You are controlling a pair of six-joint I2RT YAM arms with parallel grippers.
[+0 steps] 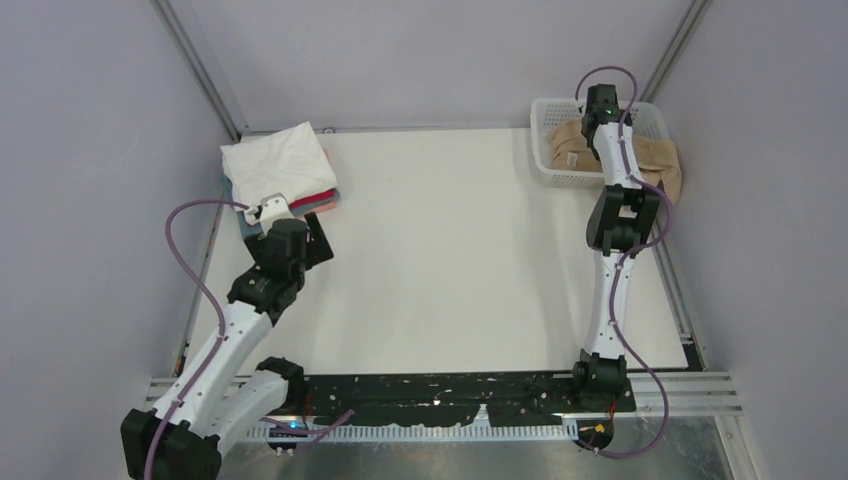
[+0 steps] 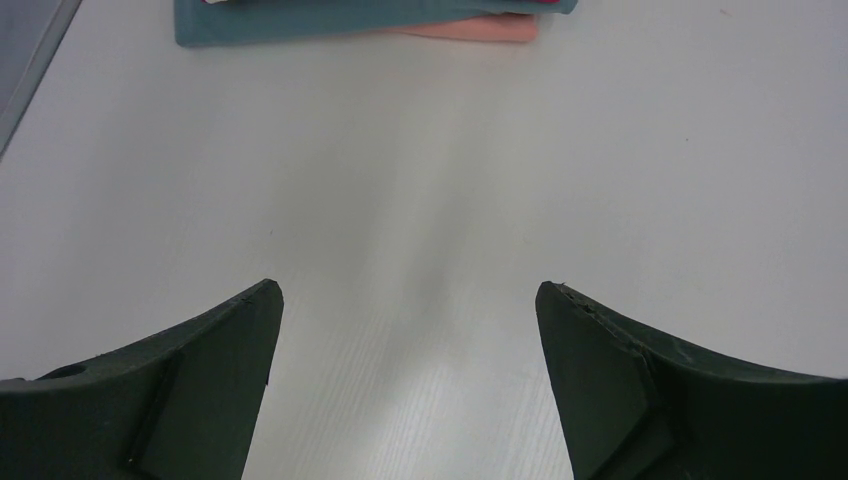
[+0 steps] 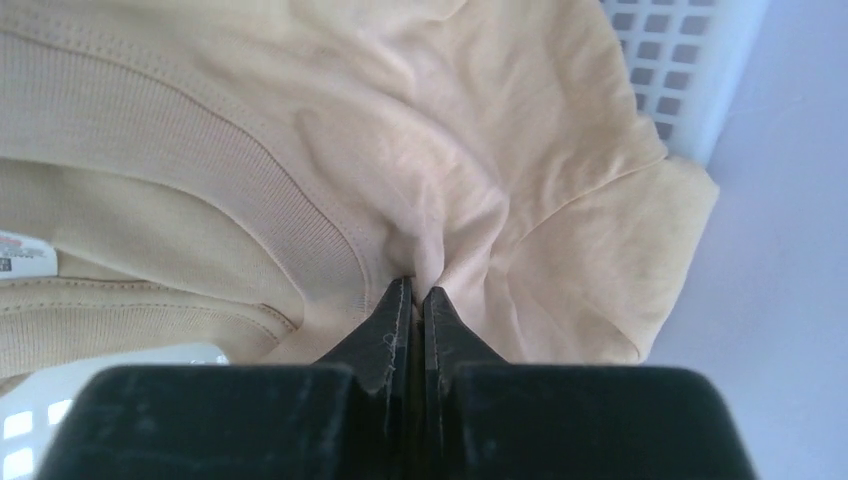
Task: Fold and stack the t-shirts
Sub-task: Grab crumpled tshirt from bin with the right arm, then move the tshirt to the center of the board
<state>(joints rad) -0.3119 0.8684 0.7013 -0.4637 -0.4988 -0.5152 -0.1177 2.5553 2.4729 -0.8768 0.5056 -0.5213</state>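
On the table (image 1: 450, 260), far right corner: tan shirt (image 3: 480, 150) bunched in the basket (image 1: 553, 170), with part of it spilling over the basket's right rim. In the top view the right arm hides the middle of the shirt.

Far left corner: stack (image 1: 285, 175) of folded shirts, white on top, red and grey-blue edges showing under it. Can't tell the layer count. The left wrist view cuts the stack off at the top edge, so only a grey-blue strip (image 2: 350, 20) and a pink edge (image 2: 480, 32) show.

Down in the basket, right gripper (image 3: 415, 290) has its jaws pinched tight on a fold of the tan shirt, just beside the ribbed collar (image 3: 200, 180). Over bare table near the stack, left gripper (image 2: 408, 300) is spread wide, not touching the cloth.

On the tan shirt, neck tag (image 3: 25, 255): white with dark print, cut off by the frame edge, too small to read.
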